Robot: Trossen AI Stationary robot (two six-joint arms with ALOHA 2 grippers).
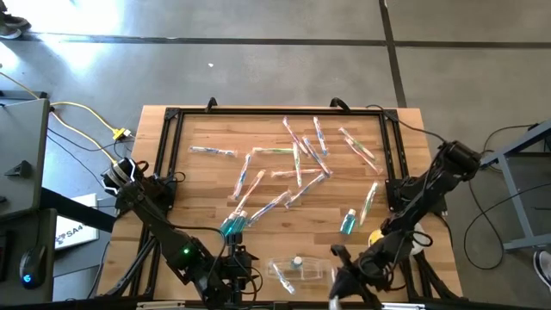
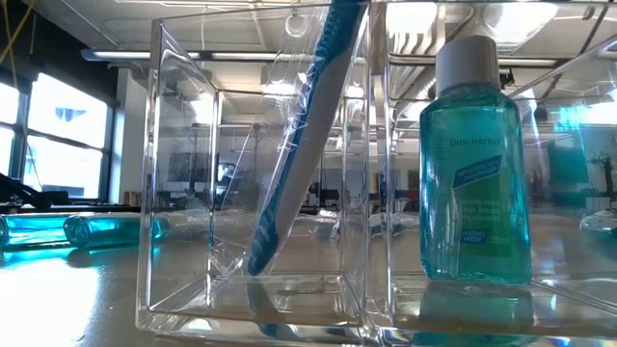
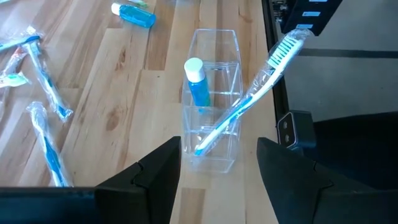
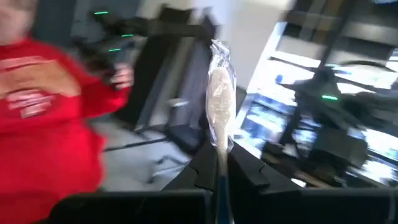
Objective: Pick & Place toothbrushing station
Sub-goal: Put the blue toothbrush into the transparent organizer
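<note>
A clear plastic organizer (image 3: 211, 134) stands near the table's near edge (image 1: 297, 269). A blue mouthwash bottle (image 3: 198, 84) stands upright in one compartment. A wrapped blue-and-white toothbrush (image 3: 249, 102) leans in another, its handle end on the floor of that compartment (image 2: 258, 260) and its head up. My right gripper (image 4: 217, 171) is shut on another toothbrush, just right of the organizer (image 1: 337, 280). My left gripper (image 3: 219, 168) is open and empty, just left of the organizer, with its fingers pointing at it. My right gripper pinches this other wrapped toothbrush between its two fingers, just below the head (image 4: 219, 163). The wrapped head (image 4: 219, 87) stands out past the fingertips. The brush is tilted, and it is up in the air, clear of the organizer (image 3: 202, 148).
Several wrapped toothbrushes (image 1: 293, 164) lie loose across the wooden table inside a black frame (image 1: 172, 116). Three more mouthwash bottles lie on the table (image 1: 348, 222) (image 1: 232, 226). A person in a red shirt (image 4: 43, 112) stands beyond the table.
</note>
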